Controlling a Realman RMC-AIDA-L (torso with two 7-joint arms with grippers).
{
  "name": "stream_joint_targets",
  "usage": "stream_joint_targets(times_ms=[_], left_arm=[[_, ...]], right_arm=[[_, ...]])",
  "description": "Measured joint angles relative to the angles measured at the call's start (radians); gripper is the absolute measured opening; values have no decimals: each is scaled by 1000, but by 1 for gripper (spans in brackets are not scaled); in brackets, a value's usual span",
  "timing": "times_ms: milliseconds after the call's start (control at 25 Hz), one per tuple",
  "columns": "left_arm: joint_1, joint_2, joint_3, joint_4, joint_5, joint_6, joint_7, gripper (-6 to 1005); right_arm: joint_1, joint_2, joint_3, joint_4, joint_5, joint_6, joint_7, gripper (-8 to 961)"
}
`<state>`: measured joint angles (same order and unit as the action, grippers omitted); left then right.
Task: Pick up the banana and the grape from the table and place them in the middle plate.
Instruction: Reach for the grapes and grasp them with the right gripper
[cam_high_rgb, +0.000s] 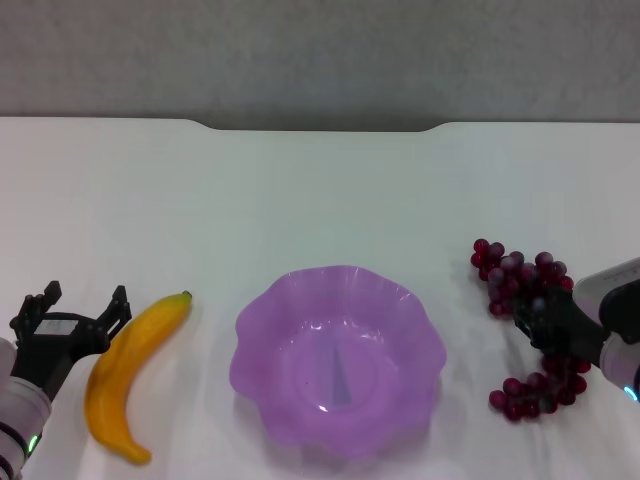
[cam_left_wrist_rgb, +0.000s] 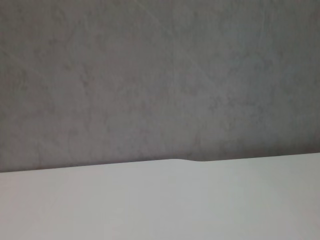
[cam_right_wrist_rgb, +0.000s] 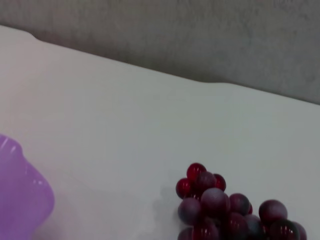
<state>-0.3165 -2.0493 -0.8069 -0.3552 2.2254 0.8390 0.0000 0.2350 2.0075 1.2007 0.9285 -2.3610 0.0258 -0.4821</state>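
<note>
The banana (cam_high_rgb: 130, 375) lies on the white table (cam_high_rgb: 320, 200) left of the purple plate (cam_high_rgb: 300, 285), its stem end pointing away from me. My left gripper (cam_high_rgb: 82, 300) is open and empty, just left of the banana's upper half. The grape bunch (cam_high_rgb: 520, 275) lies right of the plate. My right gripper (cam_high_rgb: 548, 322) sits over the middle of the bunch, with grapes showing beyond it and nearer to me. The right wrist view shows the grapes (cam_right_wrist_rgb: 225, 210) and the plate's rim (cam_right_wrist_rgb: 20, 200). The plate is empty.
The table's notched far edge (cam_high_rgb: 320, 128) meets a grey wall (cam_high_rgb: 320, 50). The left wrist view shows only the tabletop (cam_left_wrist_rgb: 160, 205) and the wall (cam_left_wrist_rgb: 160, 75).
</note>
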Motion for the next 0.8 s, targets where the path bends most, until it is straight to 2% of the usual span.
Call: stream_joint_targets(times_ms=[320,440,640,800], left_arm=[[1,0,-1,4,0,0,0,883],[4,0,-1,4,-1,0,0,883],[8,0,-6,4,-1,0,-1,882],[8,0,-6,4,-1,0,0,882]], right_arm=[[-2,-1,2,10,-8,-12,-5,551],[-14,-1,-1,29,-9,-27,-7,780],[-77,-2,-18,59,-22,-154,-19,905],[-106,-1,-35,34,-16,-244,-15,894]])
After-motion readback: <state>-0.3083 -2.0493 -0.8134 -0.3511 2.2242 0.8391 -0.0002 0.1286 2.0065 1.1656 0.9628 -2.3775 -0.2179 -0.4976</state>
